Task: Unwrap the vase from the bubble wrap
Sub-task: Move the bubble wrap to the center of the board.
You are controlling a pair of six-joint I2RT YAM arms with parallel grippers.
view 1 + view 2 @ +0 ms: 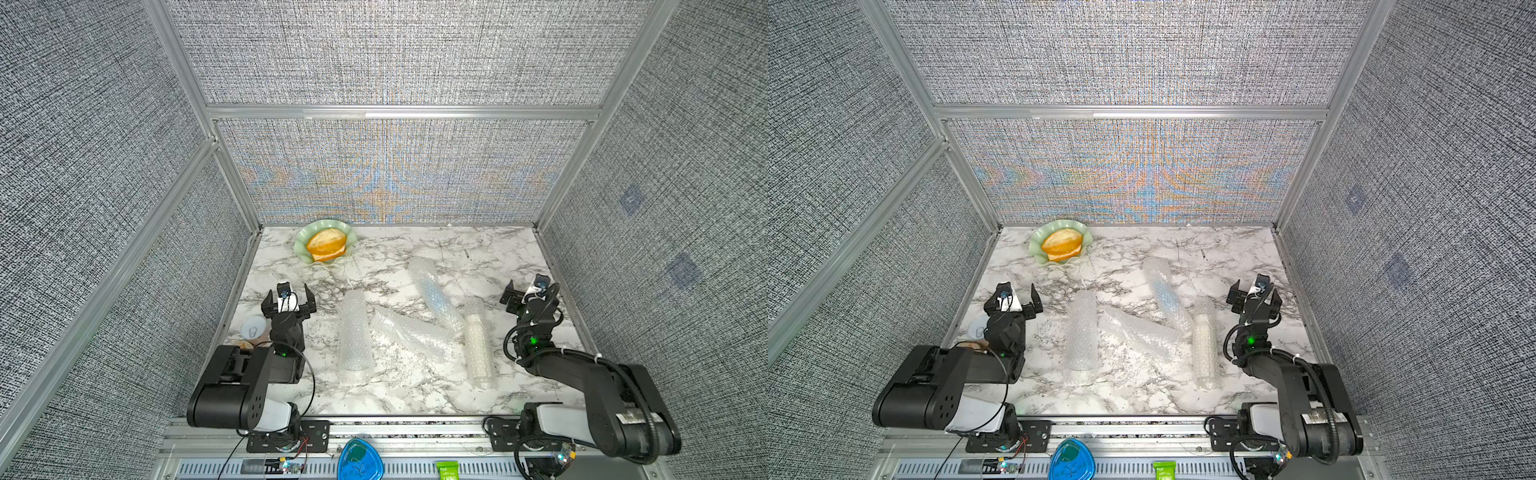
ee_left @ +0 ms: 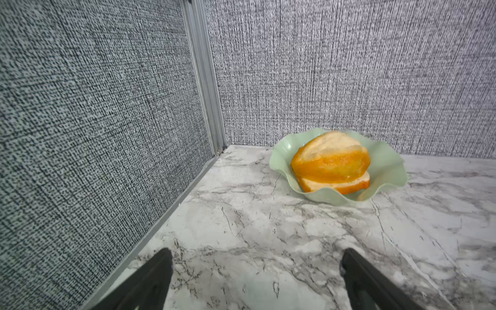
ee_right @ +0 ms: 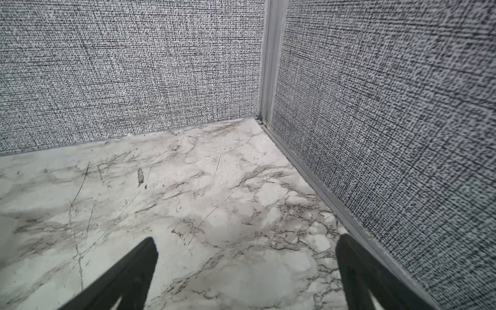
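Both arms were moving at the table's sides, the left gripper (image 1: 289, 296) and right gripper (image 1: 525, 291) each with jaws wide apart and empty. The bubble wrap (image 1: 478, 345) lay mid-table in four rolls; the rightmost, a pale shape showing inside, ran lengthwise front to back, nearest the right arm. Best, I judged, to pin one end and peel the loose edge sideways

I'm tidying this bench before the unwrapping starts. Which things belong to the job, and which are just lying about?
Belongs to the job:
- bubble wrap rolls, one perhaps hiding the vase
- left gripper, open
- right gripper, open

Just lying about:
- green dish with bread
- white lid
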